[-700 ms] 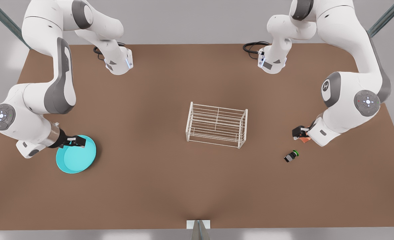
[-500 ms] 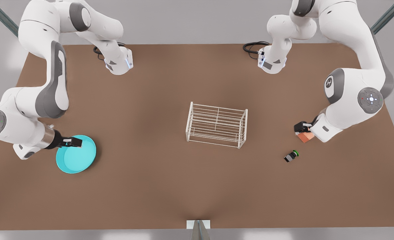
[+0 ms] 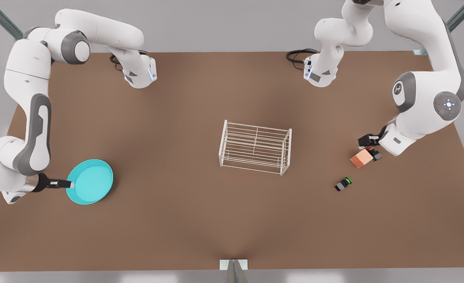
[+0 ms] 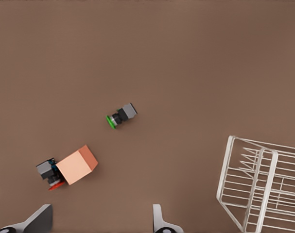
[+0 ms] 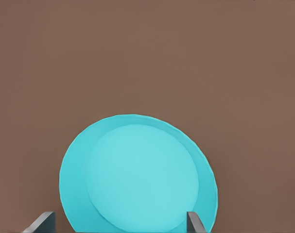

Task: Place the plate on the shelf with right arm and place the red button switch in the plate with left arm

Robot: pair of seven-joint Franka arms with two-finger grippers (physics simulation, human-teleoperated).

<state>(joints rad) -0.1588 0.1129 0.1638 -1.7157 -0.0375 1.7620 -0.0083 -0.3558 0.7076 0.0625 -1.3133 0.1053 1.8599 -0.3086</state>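
- Your right gripper sits at the plate's rim on the front view's left, fingers spread apart, the rim between them.
- Your left gripper, fingers apart, hangs just beside the red button switch, which touches the orange-pink cube.
- The plate is round, shallow and turquoise, flat on the table, well apart from the shelf.

A simulated robot test bench: two white arms bolted to a bare brown table, grey backdrop.
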